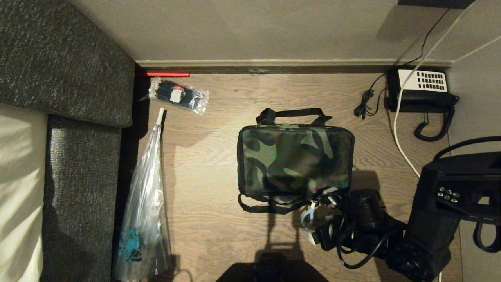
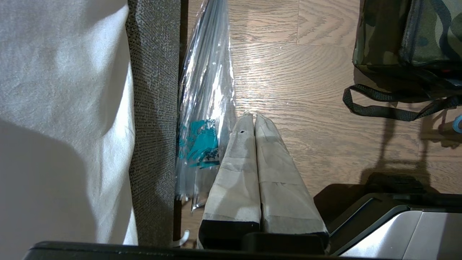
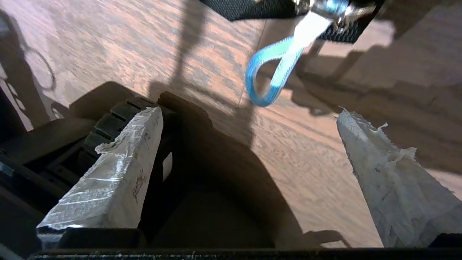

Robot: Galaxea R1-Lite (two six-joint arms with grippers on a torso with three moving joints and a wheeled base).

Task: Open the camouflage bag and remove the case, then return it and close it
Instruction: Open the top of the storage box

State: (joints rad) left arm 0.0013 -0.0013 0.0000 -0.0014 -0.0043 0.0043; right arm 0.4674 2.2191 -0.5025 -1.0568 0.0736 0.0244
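The camouflage bag (image 1: 294, 161) lies flat and closed on the wooden floor, with black strap handles on its far and near sides. A blue loop pull (image 1: 307, 216) hangs at its near right corner. My right gripper (image 1: 319, 216) sits low beside that corner, open. In the right wrist view the blue loop pull (image 3: 270, 77) hangs just beyond the open right gripper (image 3: 249, 112), touching neither of its taped fingers (image 3: 119, 169). The left gripper (image 2: 253, 117) is shut on nothing, parked over bare floor left of the bag (image 2: 408, 36). The case is out of view.
A desk telephone (image 1: 422, 88) and a white cable (image 1: 399, 129) lie at the far right. A long clear plastic umbrella (image 1: 145, 203) and a small clear bag (image 1: 178, 94) lie left, beside grey upholstery (image 1: 78, 117). A wall closes the far side.
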